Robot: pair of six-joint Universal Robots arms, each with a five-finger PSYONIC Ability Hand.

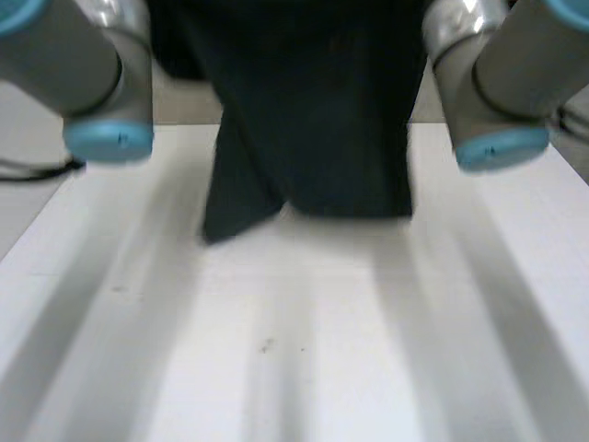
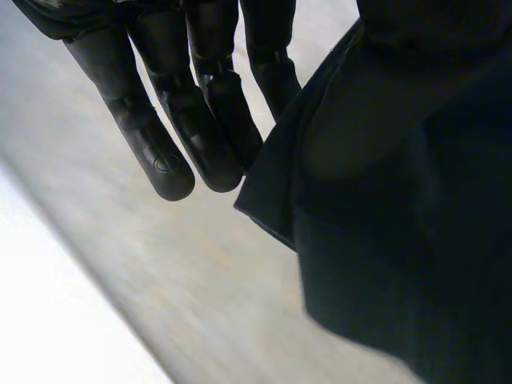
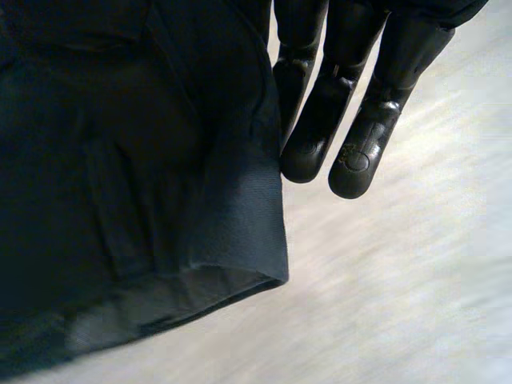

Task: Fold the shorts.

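Observation:
The dark shorts (image 1: 313,120) hang in the air between my two arms, and their lower hem dangles just above the white table (image 1: 322,359). One leg corner droops lower on my left side. In the left wrist view my left hand (image 2: 172,128) points its fingers down, with the shorts (image 2: 400,208) hanging against them from a pinch near the palm. In the right wrist view my right hand (image 3: 352,120) does the same, the shorts (image 3: 120,160) hanging beside its fingers with a hemmed corner below them.
My left arm (image 1: 92,74) and right arm (image 1: 497,83) are raised on either side of the cloth. The table's left edge (image 1: 37,221) runs diagonally, with a pale grey surface beyond it.

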